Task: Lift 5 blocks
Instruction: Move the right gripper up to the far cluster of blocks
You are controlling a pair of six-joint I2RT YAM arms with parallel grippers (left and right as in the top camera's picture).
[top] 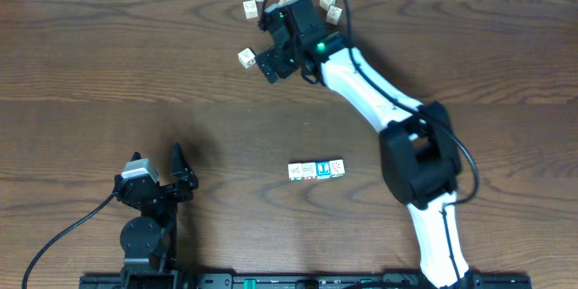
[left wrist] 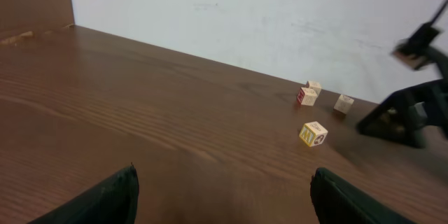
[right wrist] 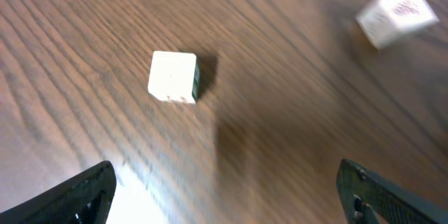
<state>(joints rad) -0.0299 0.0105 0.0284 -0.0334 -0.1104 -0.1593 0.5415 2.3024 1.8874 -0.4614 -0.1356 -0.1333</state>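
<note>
Right claw (right wrist: 231, 196) tips cropped; block (right wrist: 173, 77) beyond blurred.

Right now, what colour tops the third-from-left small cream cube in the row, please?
That cube is bright blue; overhead view best.

No text, number or brand can be read in any view. The blue-faced block (top: 322, 170) on the surface bears a white mark that is too small to read. The yellow-faced block (left wrist: 313, 134) shows a dark print, blurred and illegible.
</note>
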